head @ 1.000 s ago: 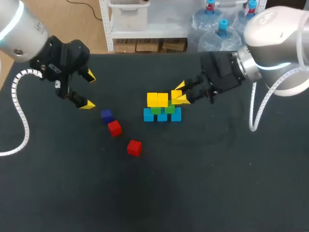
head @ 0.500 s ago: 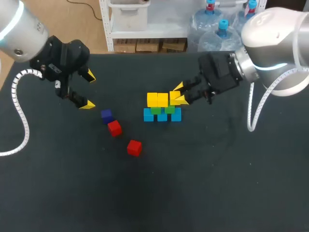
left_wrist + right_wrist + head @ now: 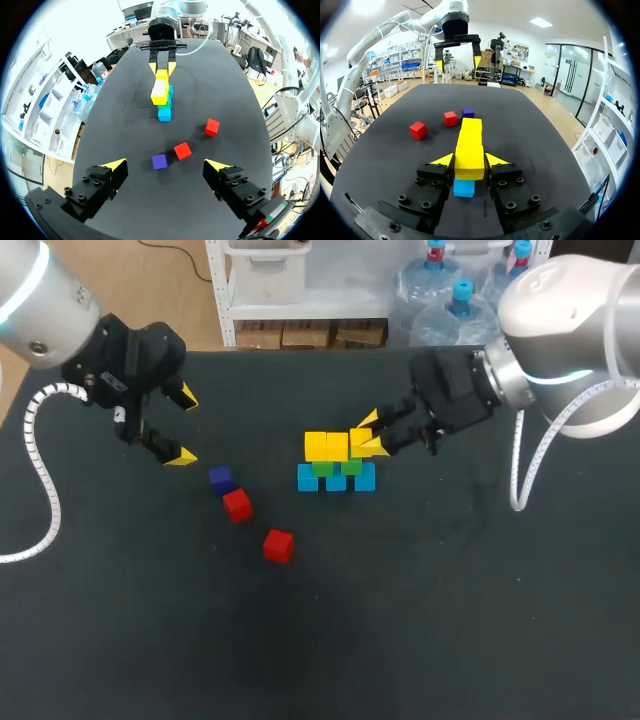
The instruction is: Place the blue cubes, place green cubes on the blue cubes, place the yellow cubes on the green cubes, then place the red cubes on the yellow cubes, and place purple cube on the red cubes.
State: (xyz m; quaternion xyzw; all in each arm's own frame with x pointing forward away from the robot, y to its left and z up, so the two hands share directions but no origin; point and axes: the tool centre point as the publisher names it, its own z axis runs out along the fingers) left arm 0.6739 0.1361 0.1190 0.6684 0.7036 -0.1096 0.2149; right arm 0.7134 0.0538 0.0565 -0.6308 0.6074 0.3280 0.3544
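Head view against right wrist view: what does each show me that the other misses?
Only the head view shows the green cubes sandwiched under the yellow row, and all three blue cubes side by side; the wrist view shows just one blue cube. Only the right wrist view shows the right gripper with a finger against each side of the nearest yellow cube, in line with the other yellow ones. Both show the two red cubes, the purple cube and the open left gripper away from the stack.
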